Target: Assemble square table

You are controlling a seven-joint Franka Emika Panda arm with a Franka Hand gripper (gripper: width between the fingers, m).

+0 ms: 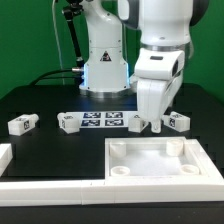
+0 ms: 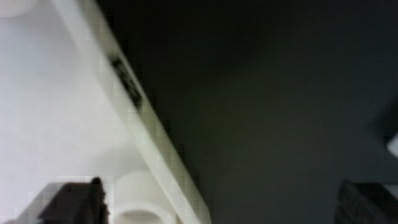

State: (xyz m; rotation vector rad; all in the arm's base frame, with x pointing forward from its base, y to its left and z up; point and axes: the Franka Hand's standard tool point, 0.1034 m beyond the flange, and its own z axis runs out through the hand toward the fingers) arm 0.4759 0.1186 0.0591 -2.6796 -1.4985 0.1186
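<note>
**Tool open over the tabletop, beside the square top's rim**

In the exterior view the tool (image 1: 149, 126) hangs low between the marker board (image 1: 100, 120) and a leg block (image 1: 177, 121), just past the far edge of the square top (image 1: 150, 160), which lies flat on the black tabletop (image 1: 40, 100) toward the exterior view's right. Its fingers stand wide apart and hold nothing. Two more leg blocks (image 1: 22, 123) (image 1: 68, 124) sit well to the exterior view's left. A fourth white piece (image 1: 135, 122) is half hidden by the tool and hard to identify.

The wrist view is blurred. Only the dark fingertips (image 2: 71, 203) show, cut off at the frame's edge, with the top's rim, a white round socket and bare tabletop between them. The top's rim (image 2: 143, 130) runs beside one finger. A pale smear (image 2: 391, 145) at the edge cannot be made out.
</note>
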